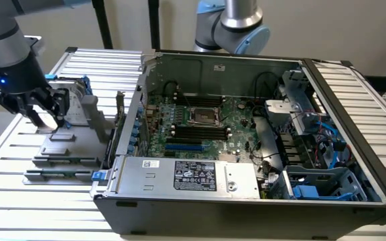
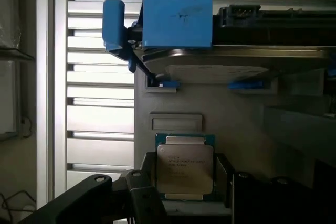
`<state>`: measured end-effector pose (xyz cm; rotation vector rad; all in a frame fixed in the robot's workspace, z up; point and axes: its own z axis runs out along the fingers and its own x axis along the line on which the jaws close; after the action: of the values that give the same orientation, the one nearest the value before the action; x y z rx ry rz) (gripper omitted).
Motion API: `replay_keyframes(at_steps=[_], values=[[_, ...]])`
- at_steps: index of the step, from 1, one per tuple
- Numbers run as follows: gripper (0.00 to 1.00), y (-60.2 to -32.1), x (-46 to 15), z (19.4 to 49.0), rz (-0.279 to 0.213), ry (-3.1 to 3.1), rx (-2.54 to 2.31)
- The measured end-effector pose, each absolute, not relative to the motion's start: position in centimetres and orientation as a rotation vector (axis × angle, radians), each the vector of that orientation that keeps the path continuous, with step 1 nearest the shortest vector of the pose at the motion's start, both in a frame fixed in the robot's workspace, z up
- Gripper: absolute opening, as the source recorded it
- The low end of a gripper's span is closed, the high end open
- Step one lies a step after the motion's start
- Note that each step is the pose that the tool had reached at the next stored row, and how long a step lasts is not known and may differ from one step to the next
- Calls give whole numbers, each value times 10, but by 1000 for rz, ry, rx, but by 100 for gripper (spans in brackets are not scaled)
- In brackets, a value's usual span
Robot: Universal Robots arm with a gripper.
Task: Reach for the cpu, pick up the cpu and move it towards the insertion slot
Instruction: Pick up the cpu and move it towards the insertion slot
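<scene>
The cpu (image 2: 185,167), a small square chip with a silvery top and a green rim, sits between my gripper's (image 2: 187,184) dark fingers (image 2: 143,195), which press on its two sides. In the exterior view my gripper (image 1: 43,116) hangs just above the grey parts fixture (image 1: 59,150) at that view's left, with the pale cpu (image 1: 46,119) between its fingers. The insertion slot (image 1: 205,116), a silver-framed square socket with a dark centre, lies on the green motherboard inside the open computer case, well off to the exterior view's right of my gripper.
A silver hard drive with blue rails (image 2: 231,61) stands in the fixture just beyond the cpu. The case's side wall (image 1: 136,120) rises between the fixture and the motherboard. Black memory slots (image 1: 200,131) flank the socket. A second arm (image 1: 236,25) stands behind the case.
</scene>
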<state>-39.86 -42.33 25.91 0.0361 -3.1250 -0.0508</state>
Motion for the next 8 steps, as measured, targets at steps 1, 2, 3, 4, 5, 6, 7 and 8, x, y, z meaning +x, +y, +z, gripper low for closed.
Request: replay_keyframes(at_steps=[1,2,3,4,5,6,7,8], values=[[54,-423,-397,264,-51,-3125,36],[54,-423,-395,268,-51,-3125,36],[54,-423,-394,273,-51,-3125,36],[54,-423,-392,277,-51,-3125,36],[54,-423,-390,282,-51,-3125,36],[54,-423,-389,286,-51,-3125,36],[54,-423,-387,291,-51,-3125,36],[54,-423,-385,296,-51,-3125,36]])
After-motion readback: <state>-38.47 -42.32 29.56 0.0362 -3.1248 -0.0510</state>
